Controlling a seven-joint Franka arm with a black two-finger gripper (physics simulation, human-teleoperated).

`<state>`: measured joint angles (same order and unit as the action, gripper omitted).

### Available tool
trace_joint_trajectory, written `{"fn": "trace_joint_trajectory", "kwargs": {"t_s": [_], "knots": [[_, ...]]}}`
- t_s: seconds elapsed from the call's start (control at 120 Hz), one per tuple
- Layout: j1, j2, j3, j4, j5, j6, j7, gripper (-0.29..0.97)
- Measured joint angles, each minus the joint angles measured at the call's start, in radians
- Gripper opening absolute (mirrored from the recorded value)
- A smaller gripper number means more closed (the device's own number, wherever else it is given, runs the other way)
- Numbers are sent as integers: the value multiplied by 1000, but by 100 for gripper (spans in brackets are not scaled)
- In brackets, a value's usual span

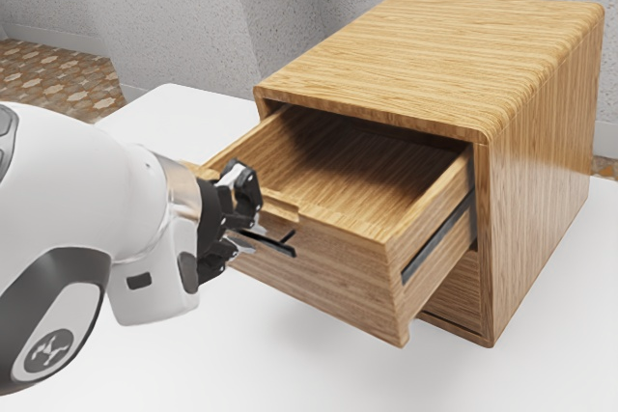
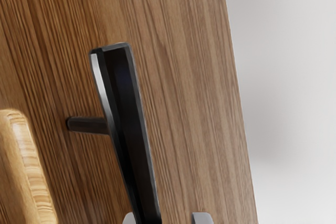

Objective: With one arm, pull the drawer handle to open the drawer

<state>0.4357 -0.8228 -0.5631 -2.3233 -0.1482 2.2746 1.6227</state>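
Note:
A light wooden cabinet [image 1: 502,94] stands on the white table, and its drawer [image 1: 338,190] is pulled well out toward the exterior view's left. A thin black bar handle [image 1: 278,244] sits on the drawer front [image 1: 328,277]. My gripper [image 1: 241,229] is at that handle, with one black finger above it and one below. In the wrist view the handle [image 2: 126,129] runs down on its short post between my two fingertips [image 2: 202,217]. It lies close against one tip and a gap shows on the other side. The gripper [image 2: 168,217] is open around the handle.
The white table [image 1: 290,364] extends in front of and beside the cabinet. A black slide rail [image 1: 439,238] shows along the drawer's side. A grey wall and patterned floor [image 1: 48,69] lie behind. My white arm [image 1: 87,238] takes up the exterior view's lower left.

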Motion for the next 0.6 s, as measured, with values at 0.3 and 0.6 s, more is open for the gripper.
{"fn": "trace_joint_trajectory", "kwargs": {"t_s": [0.3, 0.6], "knots": [[1, -4, 0, -1, -7, -19, 0, 9], [2, -4, 0, -1, -7, -25, -1, 11]]}}
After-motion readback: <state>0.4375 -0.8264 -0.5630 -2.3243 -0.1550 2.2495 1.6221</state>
